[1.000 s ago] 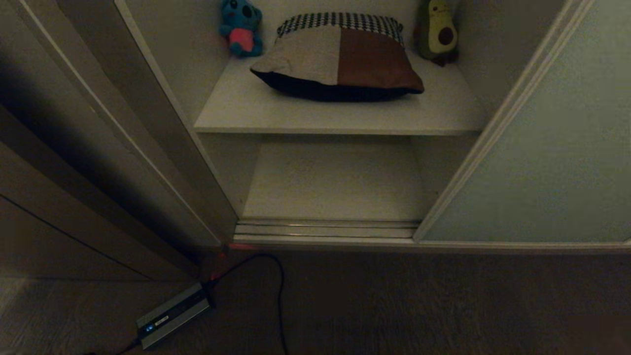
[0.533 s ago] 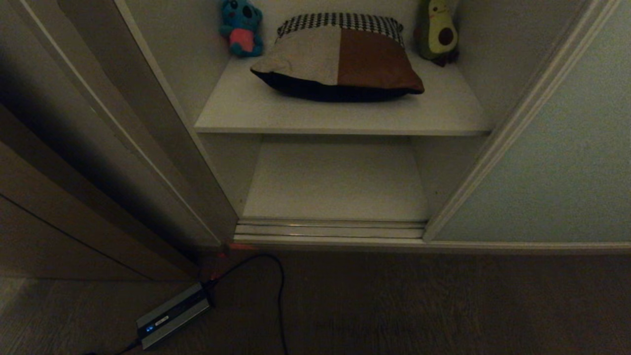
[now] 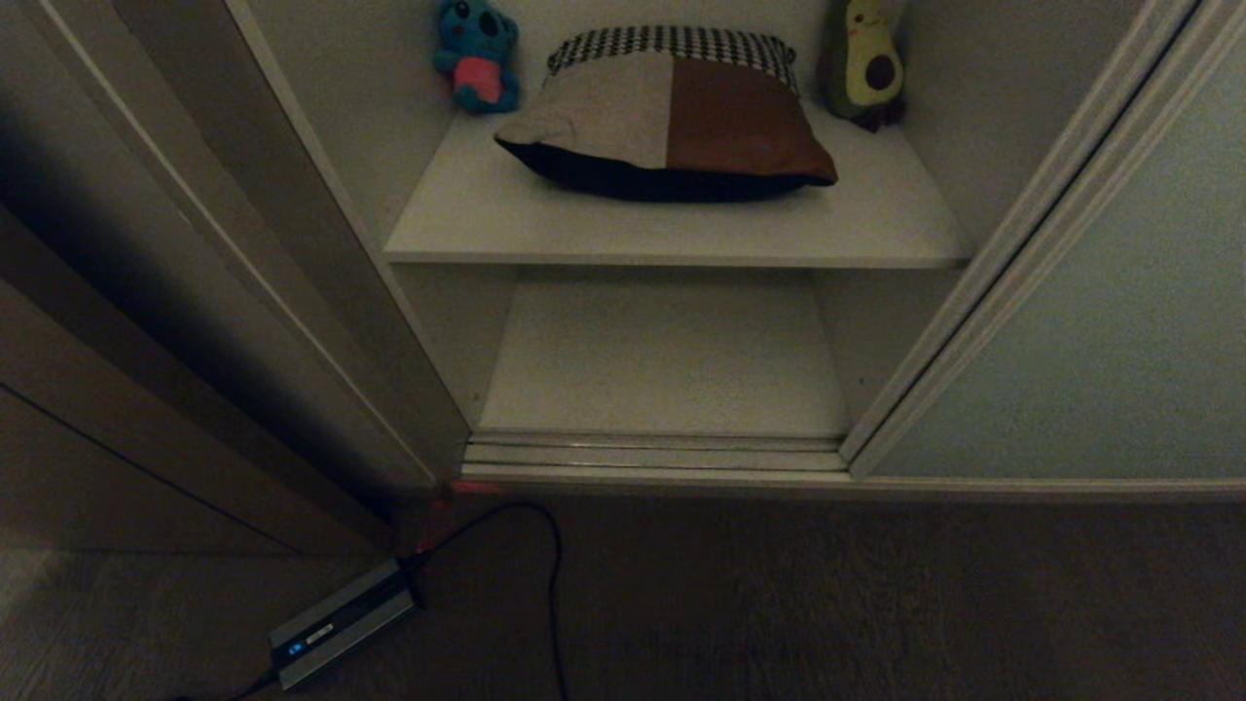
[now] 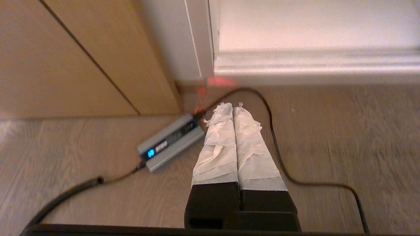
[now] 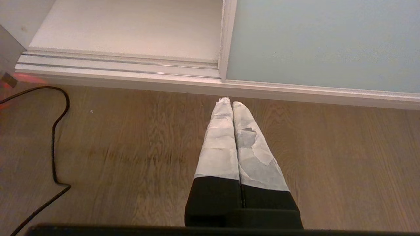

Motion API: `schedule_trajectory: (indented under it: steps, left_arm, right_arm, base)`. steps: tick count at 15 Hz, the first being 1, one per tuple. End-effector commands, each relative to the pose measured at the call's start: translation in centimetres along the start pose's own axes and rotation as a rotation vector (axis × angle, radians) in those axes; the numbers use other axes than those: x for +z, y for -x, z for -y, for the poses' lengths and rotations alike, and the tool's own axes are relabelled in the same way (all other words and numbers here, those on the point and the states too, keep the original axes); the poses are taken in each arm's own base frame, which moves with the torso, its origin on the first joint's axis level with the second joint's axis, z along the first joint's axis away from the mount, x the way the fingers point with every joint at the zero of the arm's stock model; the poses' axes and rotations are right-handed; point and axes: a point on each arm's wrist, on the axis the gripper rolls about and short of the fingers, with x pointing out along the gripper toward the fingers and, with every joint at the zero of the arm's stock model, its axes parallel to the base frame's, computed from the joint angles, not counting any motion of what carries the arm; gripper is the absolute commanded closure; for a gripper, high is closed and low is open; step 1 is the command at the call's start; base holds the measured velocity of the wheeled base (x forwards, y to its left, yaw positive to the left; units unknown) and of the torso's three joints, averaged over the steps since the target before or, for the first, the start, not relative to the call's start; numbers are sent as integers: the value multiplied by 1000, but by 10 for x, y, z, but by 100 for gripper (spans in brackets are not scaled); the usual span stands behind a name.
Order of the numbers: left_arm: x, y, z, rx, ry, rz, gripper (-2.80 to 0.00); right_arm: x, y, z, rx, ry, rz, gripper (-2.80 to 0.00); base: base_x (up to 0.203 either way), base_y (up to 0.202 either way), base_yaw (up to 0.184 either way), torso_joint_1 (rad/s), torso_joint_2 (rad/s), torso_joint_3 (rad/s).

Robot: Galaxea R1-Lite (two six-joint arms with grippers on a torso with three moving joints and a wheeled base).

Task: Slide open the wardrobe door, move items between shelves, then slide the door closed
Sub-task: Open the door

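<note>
Here the sliding wardrobe door [image 3: 1119,321] stands slid to the right, ahead of the right tool [image 5: 229,102], whose taped fingers are pressed together and hold nothing. On the upper shelf [image 3: 672,229] the cream-and-brown cushion [image 3: 672,122] lies with its houndstooth band at the back; the lower shelf [image 3: 662,360] is below. The left tool [image 4: 232,105], also together and empty, hangs over the floor [image 4: 328,131] just beside the power brick [image 4: 170,141].

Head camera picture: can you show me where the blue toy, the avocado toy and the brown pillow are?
blue toy [image 3: 476,55], head view, on its pink belly.
avocado toy [image 3: 865,60], head view, on its green front just above the brown pit.
brown pillow [image 3: 672,112], head view, on top, where cream meets brown.
</note>
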Motion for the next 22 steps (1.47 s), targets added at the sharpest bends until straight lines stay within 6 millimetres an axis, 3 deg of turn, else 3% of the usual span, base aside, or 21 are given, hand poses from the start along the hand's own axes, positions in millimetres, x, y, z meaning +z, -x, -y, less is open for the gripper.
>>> schedule_trajectory:
  steps: [1, 17, 22]
  left_arm:
    - [-1, 0, 0, -2, -1, -28, 0]
    - [0, -1, 0, 3, -2, 15, 0]
    - [0, -1, 0, 1, 2, 15, 0]
  right_arm:
    - [-1, 0, 0, 0, 0, -3, 0]
    - [-1, 0, 0, 0, 2, -3, 0]
    - [-1, 0, 0, 0, 2, -4, 0]
  base:
    - [0, 0, 0, 0, 0, 0]
    - [0, 0, 0, 0, 0, 0]
    - [160, 0, -1, -1, 3, 2]
